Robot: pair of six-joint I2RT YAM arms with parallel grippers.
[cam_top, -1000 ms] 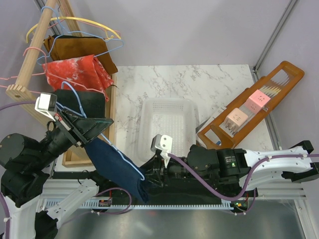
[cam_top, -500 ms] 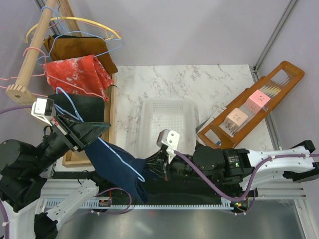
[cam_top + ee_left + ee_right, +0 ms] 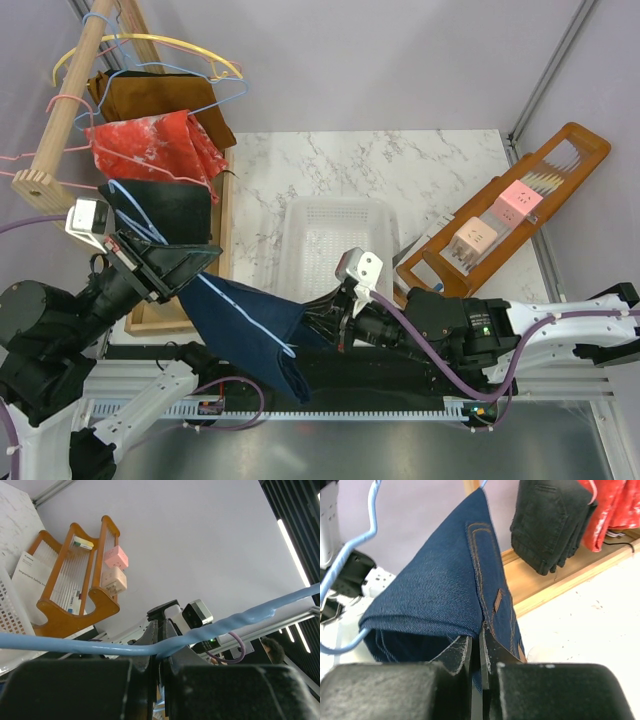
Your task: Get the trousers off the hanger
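Marble surface [image 3: 400, 170] below; folded dark blue jeans [image 3: 435, 590] hang on a hanger [image 3: 60, 646]. Left fingers [image 3: 75, 690] squeeze its wire, right fingers [image 3: 545, 692] pinch the jeans; orange stitching shows only close up.

both arms are being seen as bulky black housings: the left arm [image 3: 60, 320] at 8 o'clock, the right arm [image 3: 450, 330] at 4 o'clock, the latter being lit by a small green light [image 3: 471, 321]. a white camera block [image 3: 360, 270] is being carried on each wrist. purple cables [image 3: 590, 312] are being run along white links [image 3: 560, 332]. matte black fingers [image 3: 395, 690] are being shown on the right gripper [image 3: 481, 635].
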